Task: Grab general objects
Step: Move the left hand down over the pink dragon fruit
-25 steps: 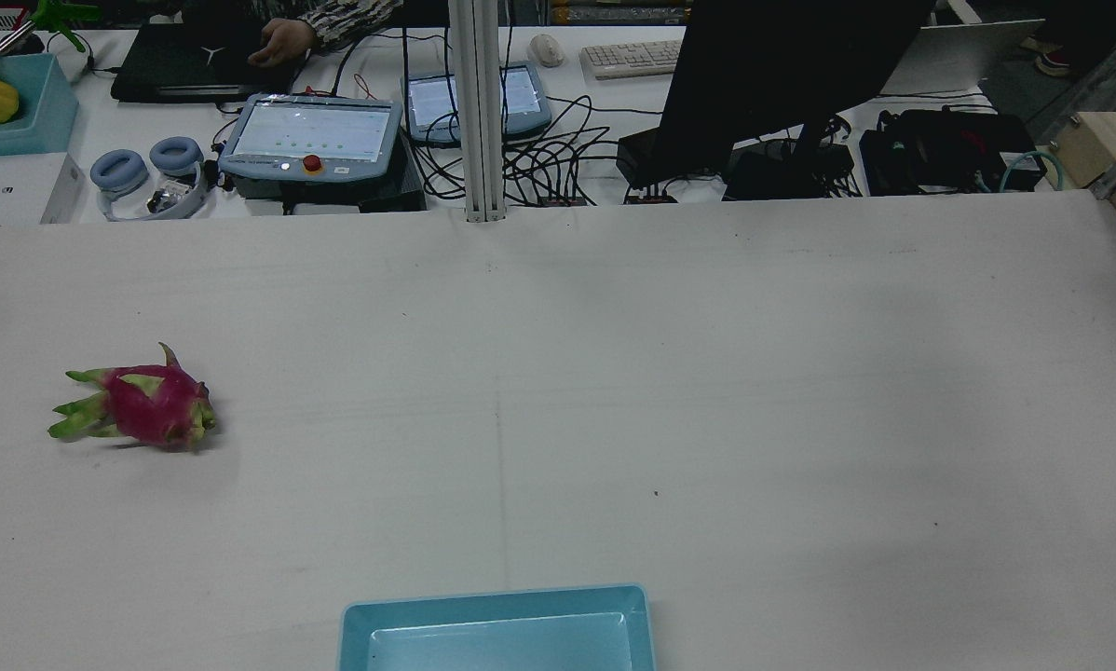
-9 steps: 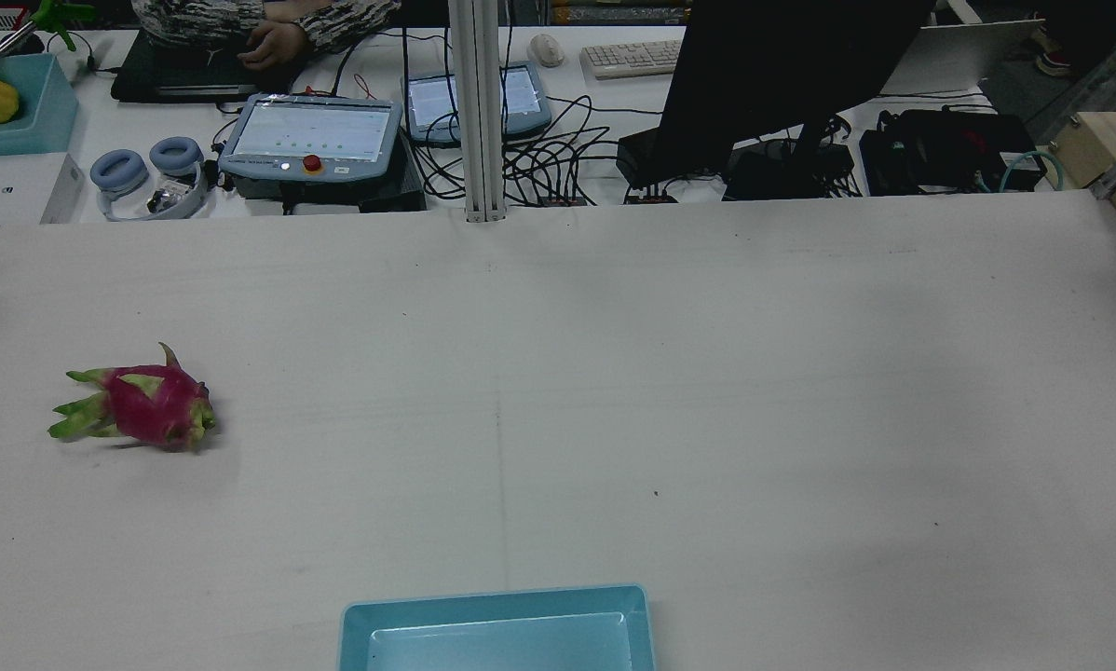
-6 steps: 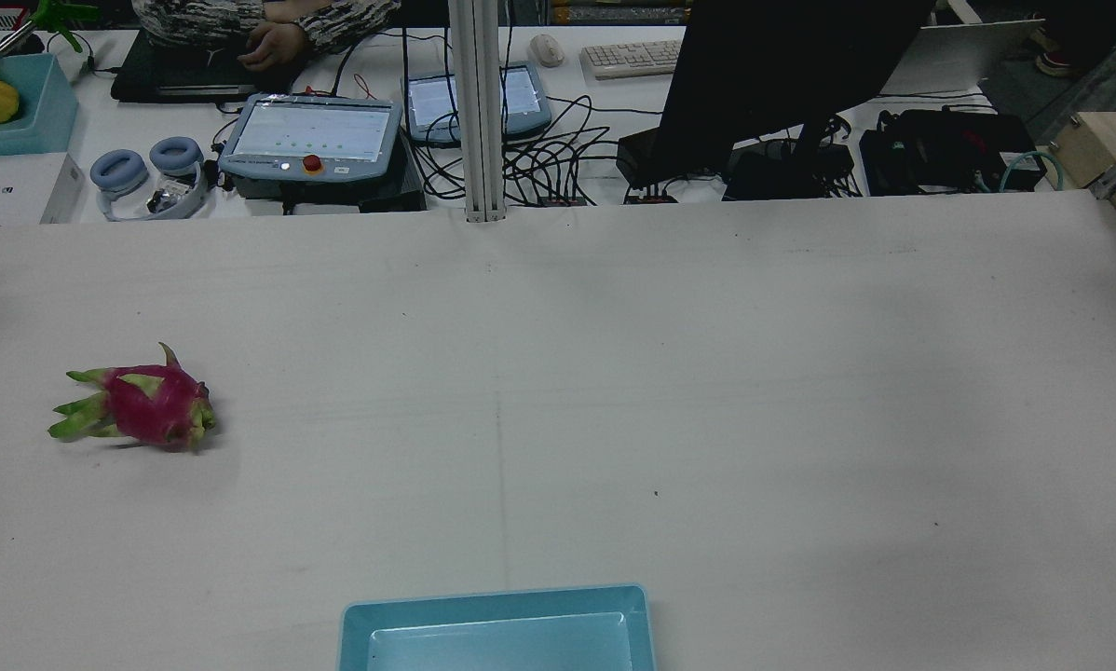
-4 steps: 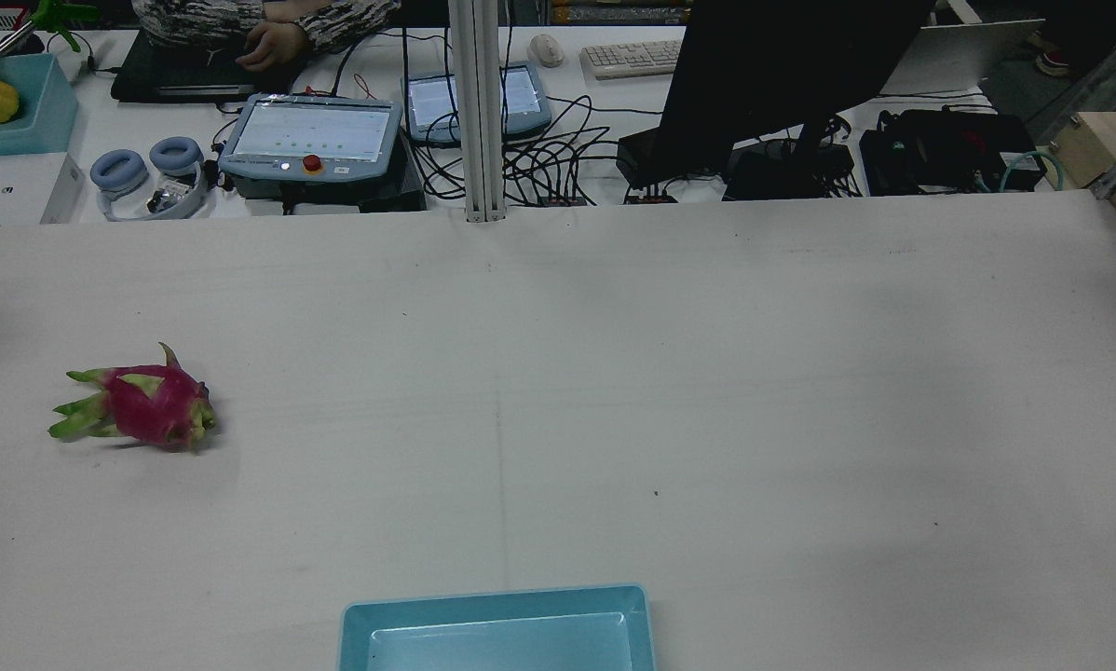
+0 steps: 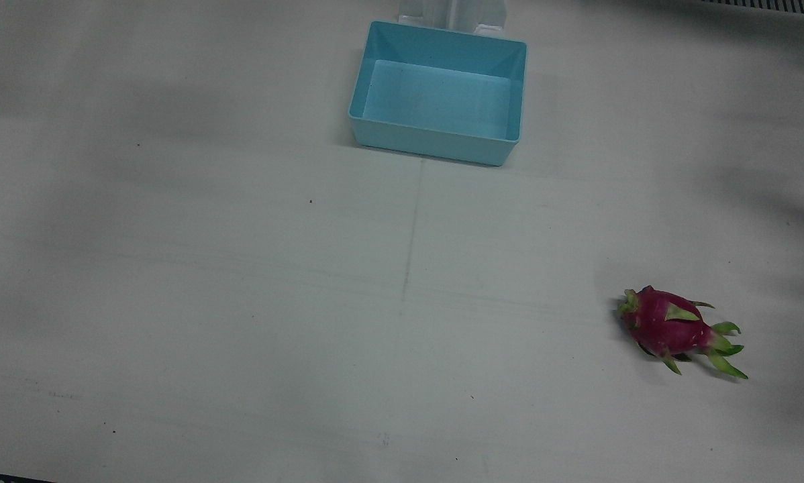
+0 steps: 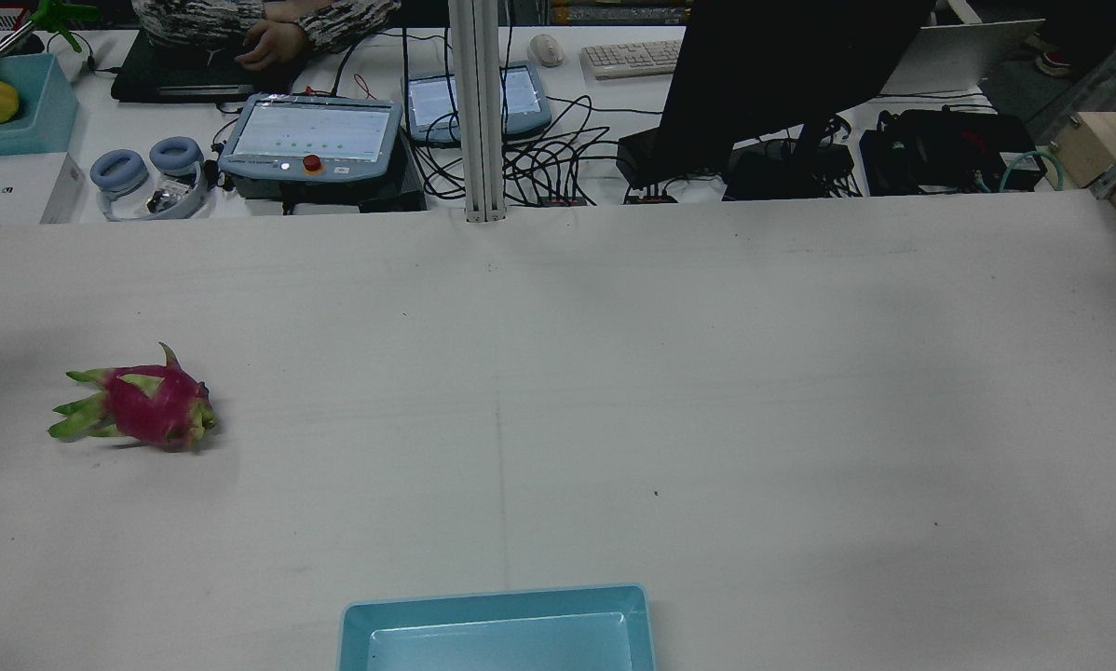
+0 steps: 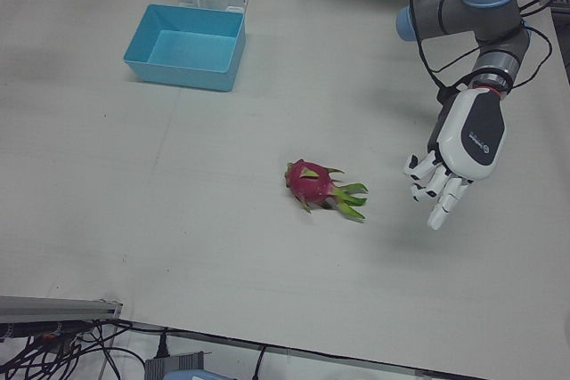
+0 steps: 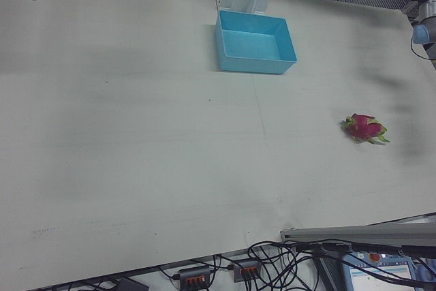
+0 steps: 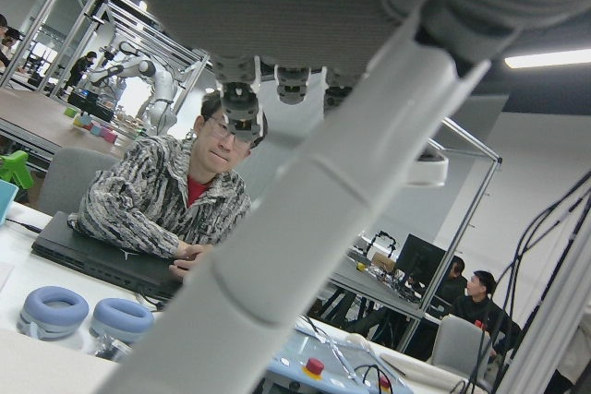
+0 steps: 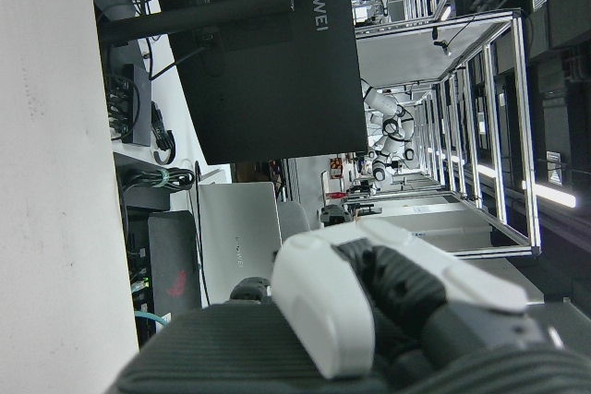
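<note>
One dragon fruit, one blue bin, on the table.
Left hand hovers beside the fruit, fingers spread, holding nothing; right hand's state unclear.

- The front view looks almost straight down on the table, the blue bin at its top edge
- The rear view looks forward and down from high behind; the same bin sits at its bottom edge and the operators' desk runs along the top
- The left-front view looks obliquely from the operators' side and shares the dragon fruit with the front view
- The right-front view is wider, with the fruit at its right
- The left hand view is close, facing a seated person
- The right hand view lies sideways, facing a monitor
</note>
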